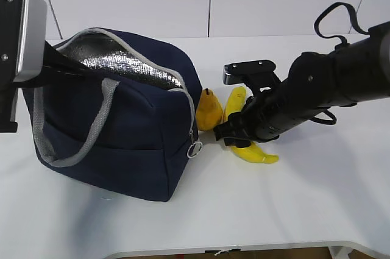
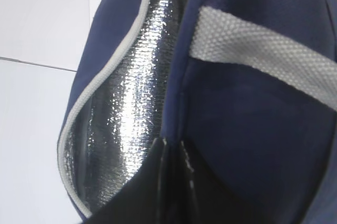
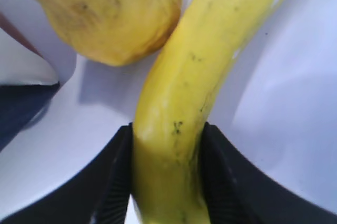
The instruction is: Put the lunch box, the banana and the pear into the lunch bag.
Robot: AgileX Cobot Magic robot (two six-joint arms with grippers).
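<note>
Where exterior view hides contact, right wrist shows jaws pinching banana (image 3: 174, 129).

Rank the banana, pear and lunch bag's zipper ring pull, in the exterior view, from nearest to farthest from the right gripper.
1. banana: between the right gripper jaws.
2. pear: just left of it.
3. zipper ring pull: farther left, on the lunch bag corner.

Looks like a lab bench to me: bare white table (image 1: 317, 204), plain white panel wall (image 1: 274, 0).
</note>
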